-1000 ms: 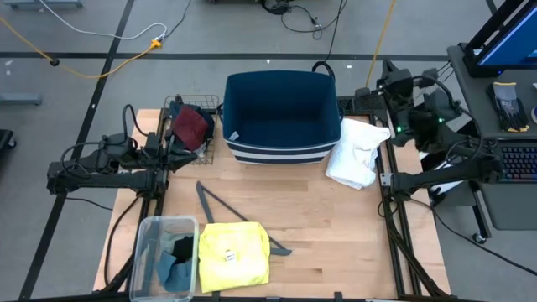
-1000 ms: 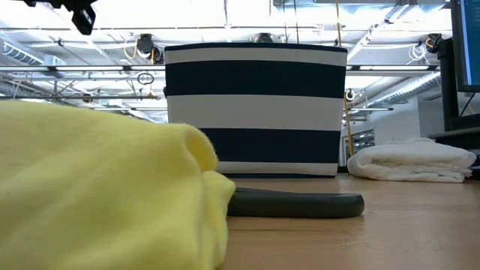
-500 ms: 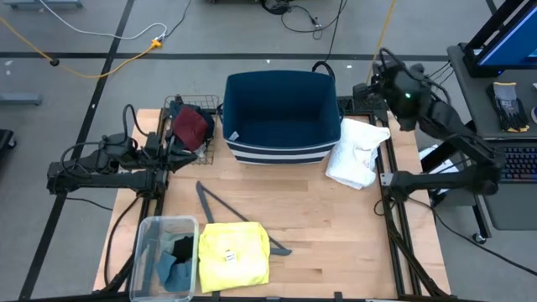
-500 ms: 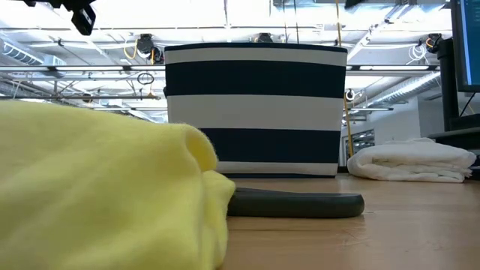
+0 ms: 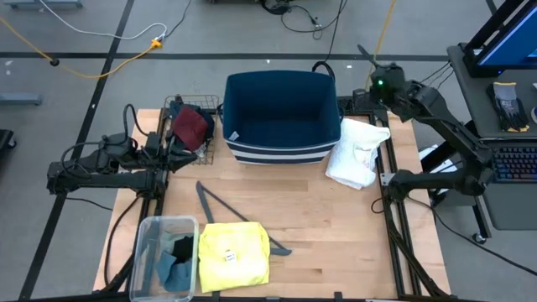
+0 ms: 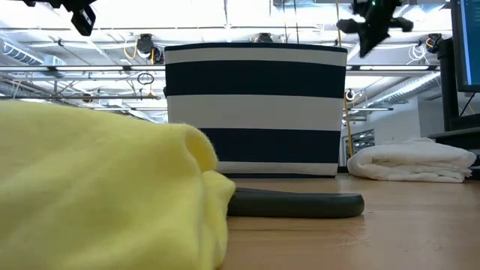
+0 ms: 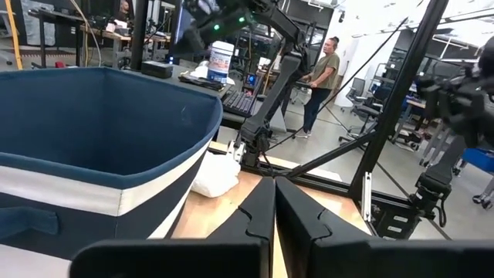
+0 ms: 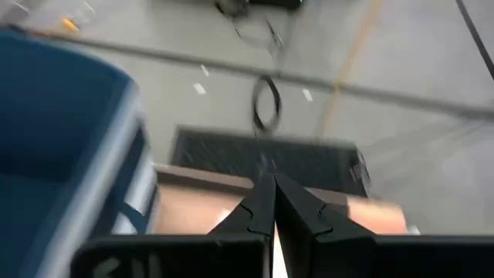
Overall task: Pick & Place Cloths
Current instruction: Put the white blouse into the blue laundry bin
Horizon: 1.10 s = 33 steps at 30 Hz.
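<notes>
Soft folded yellow T-shirt [image 5: 234, 255] lies at six o'clock, crumpled white shirt [image 5: 357, 151] at three, beside the striped fabric bin [image 5: 280, 117]. Right gripper [image 5: 363, 55], clenched empty, hovers at one; left gripper [image 7: 274, 202] is closed.

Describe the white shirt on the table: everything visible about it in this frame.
The white shirt is a soft, loosely folded bundle with rumpled layers. It lies on the wooden table near its right edge, beside the navy, white-striped bin, against whose right side it seems to rest. From table height it looks low and flat. No gripper touches it.
</notes>
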Available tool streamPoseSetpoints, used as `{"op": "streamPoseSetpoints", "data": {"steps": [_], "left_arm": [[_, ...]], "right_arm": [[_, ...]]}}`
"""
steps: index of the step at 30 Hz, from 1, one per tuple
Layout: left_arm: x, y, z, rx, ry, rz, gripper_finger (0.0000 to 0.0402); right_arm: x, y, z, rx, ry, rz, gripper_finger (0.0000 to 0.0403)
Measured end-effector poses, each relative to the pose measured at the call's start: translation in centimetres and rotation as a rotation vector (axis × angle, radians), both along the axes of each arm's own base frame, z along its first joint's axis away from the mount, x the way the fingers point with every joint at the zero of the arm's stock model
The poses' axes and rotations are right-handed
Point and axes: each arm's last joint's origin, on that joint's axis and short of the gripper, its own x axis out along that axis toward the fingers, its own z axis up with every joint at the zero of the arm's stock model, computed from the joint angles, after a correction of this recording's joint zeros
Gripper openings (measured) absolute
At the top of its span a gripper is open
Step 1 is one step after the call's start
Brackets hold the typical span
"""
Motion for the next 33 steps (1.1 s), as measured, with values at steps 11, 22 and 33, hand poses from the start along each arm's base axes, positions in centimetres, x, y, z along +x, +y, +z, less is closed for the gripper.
{"op": "streamPoseSetpoints", "data": {"steps": [11,22,33], "left_arm": [[0.0,0.0,-0.1,0.0,0.009,0.0,0.0015],[0.0,0.0,-0.3,0.008,0.032,-0.007,0.0011],[0.0,-0.3,-0.3,-0.005,0.031,-0.116,0.0008]], "right_arm": [[-1.3,0.5,-2.0,0.296,-0.092,-0.183,0.0038],[-2.2,1.8,-5.7,0.506,-0.135,-0.413,0.014],[-2.2,1.7,-10.6,0.542,-0.225,-0.56,0.0225]]}}
